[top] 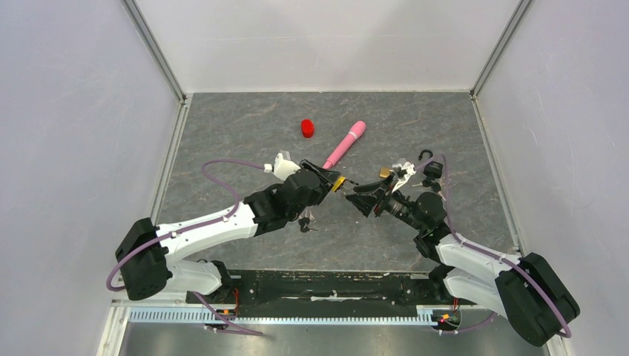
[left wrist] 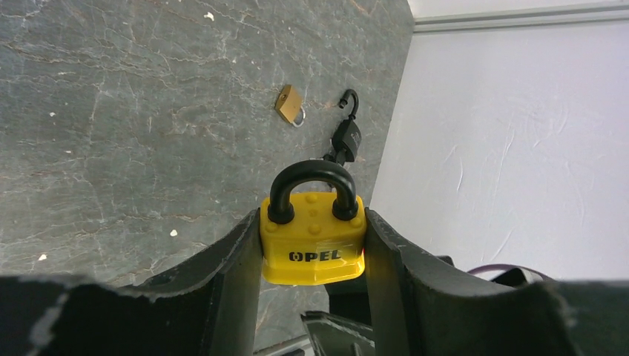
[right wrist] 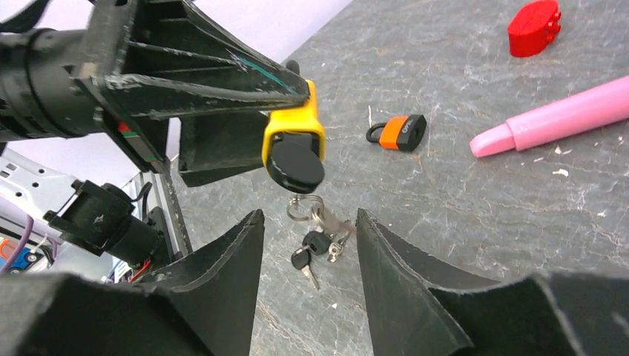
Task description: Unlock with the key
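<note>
A yellow padlock (left wrist: 313,248) with a black shackle is clamped between the fingers of my left gripper (left wrist: 311,222), held above the table; in the top view it shows at the gripper's tip (top: 339,183). The right wrist view shows the black head of a key stuck in the padlock's underside (right wrist: 295,162), facing me. A bunch of keys (right wrist: 315,241) on a ring sits below the padlock, seemingly on the table. My right gripper (right wrist: 309,216) is open, its fingers either side of the keys in view without touching them.
On the grey table lie a pink marker (top: 345,144), a red plastic piece (top: 307,128), a small brass padlock (left wrist: 289,104), a black padlock (left wrist: 346,137) and an orange-and-black padlock (right wrist: 400,132). White walls enclose the left, right and back.
</note>
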You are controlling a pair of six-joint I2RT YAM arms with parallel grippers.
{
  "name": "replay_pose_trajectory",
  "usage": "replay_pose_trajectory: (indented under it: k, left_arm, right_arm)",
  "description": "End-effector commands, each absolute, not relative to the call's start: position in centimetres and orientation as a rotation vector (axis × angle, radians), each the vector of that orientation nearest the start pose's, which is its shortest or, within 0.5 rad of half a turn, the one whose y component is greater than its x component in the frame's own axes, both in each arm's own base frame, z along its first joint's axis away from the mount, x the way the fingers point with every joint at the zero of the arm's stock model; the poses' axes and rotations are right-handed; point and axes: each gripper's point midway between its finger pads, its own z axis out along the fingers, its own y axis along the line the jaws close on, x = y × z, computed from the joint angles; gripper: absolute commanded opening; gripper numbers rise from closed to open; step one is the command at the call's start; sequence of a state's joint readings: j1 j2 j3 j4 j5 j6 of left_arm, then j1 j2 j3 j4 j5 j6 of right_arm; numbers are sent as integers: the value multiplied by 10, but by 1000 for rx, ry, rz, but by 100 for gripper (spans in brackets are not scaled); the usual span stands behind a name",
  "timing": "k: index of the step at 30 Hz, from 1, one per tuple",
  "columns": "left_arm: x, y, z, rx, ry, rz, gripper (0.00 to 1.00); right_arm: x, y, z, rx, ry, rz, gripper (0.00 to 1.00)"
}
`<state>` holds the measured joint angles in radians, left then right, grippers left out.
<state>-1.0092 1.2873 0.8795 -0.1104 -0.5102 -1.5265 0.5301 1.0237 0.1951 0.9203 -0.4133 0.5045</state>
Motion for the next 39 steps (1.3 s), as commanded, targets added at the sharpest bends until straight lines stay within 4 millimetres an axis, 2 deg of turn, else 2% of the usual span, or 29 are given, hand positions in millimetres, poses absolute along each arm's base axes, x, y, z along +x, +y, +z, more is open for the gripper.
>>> replay_pose_trajectory:
  k: [1,7,12,16,22,26,30,39]
  left_arm:
    - [261,-325,237,-842,1928,-1157,2]
    - [258,-331,236,-837,1950,-1181,2]
    - [256,-333,236,-833,1960,-1191,2]
    - [255,-336,236,-830,1967,-1208,2]
    - [254,-337,237,-836,1965,-1226,2]
    - [253,-339,237,-830,1970,-1233,2]
    - [250,-348,239,-809,1974,-1268,2]
    - [227,-377,225,-711,2047,-1260,2]
  right_arm:
    - [238,246,202,-387,1490,1145,49]
    - [239,249,209,-391,1458,1172,39]
    - [239,250,211,-390,1447,1175,37]
    - [240,251,213,-393,1444,1179,25]
    - [239,252,207,-400,1462,1183,14]
    - [238,254,207,-405,1464,1185,0]
    - [243,255,214,-387,1455,1180,0]
    - [268,247,231,-273,1421,1099,0]
